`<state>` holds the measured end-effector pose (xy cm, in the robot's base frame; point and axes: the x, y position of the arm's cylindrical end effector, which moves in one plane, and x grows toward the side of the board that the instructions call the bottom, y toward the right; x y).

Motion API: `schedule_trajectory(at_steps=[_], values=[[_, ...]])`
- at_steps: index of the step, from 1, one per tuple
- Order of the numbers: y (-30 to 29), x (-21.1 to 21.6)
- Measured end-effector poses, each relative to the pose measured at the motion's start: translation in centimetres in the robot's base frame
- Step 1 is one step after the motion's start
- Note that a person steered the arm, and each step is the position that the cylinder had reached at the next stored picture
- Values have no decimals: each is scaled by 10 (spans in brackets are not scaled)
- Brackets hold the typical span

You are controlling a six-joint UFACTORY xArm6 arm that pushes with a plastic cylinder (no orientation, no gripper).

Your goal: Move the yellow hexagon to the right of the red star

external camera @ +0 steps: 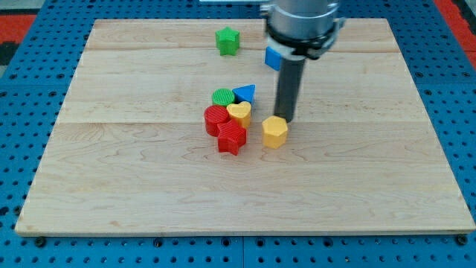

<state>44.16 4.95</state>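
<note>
The tabletop (149,186) is pale wood with a fine straight grain, joined from long planks, and its finish looks matt and smooth. The yellow hexagon (274,132) looks like plastic, smooth, with a soft shine on its top face. The red star (231,138) and the red cylinder (216,117) show fine ridges on top, like layered plastic. The green cylinder (222,96) has the same ribbed top. The yellow heart (239,112), the blue triangle (245,93) and the green star (227,40) appear smooth plastic. The rod above my tip (285,119) is dark and matt. The blue surface (22,112) around the board is smooth with a regular grid of round holes.
</note>
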Motion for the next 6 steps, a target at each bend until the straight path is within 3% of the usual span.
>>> schedule_trajectory(at_steps=[1,3,4,6], values=[[-3,1],[70,23],[35,52],[-4,52]])
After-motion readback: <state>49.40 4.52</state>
